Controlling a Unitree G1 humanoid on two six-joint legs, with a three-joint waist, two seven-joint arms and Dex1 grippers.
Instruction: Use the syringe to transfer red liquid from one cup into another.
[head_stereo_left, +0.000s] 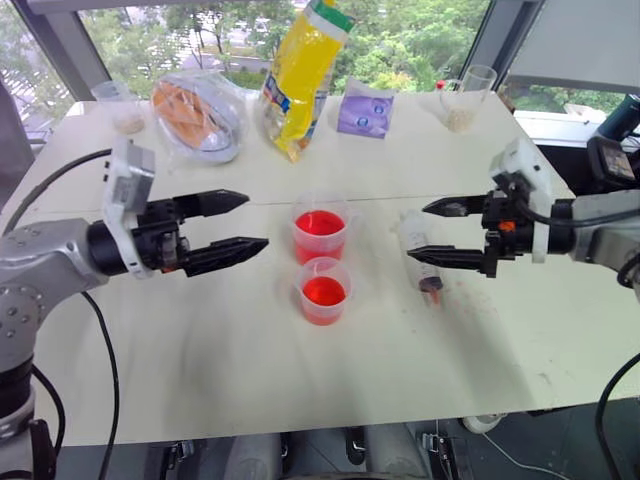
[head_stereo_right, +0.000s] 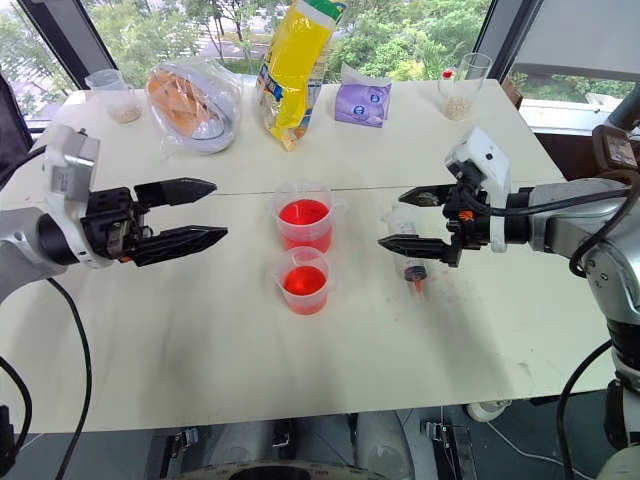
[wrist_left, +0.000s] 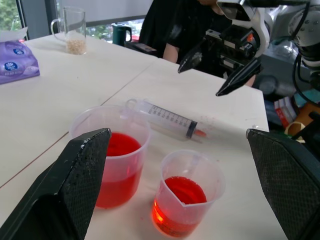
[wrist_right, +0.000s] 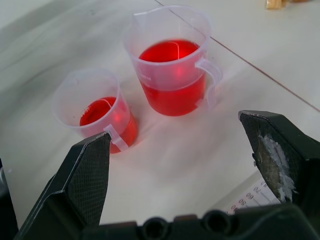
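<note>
Both grippers are hanging wide open, holding nothing: left gripper beside the two cups, right gripper hovering well above the syringe lying on the counter.

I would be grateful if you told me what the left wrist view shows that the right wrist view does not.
Left wrist view alone: the whole syringe lying on the table, the open right gripper above it, a purple packet and a glass mug.

Right wrist view alone: the cup handles.

Both: the larger cup and smaller cup of red liquid.
</note>
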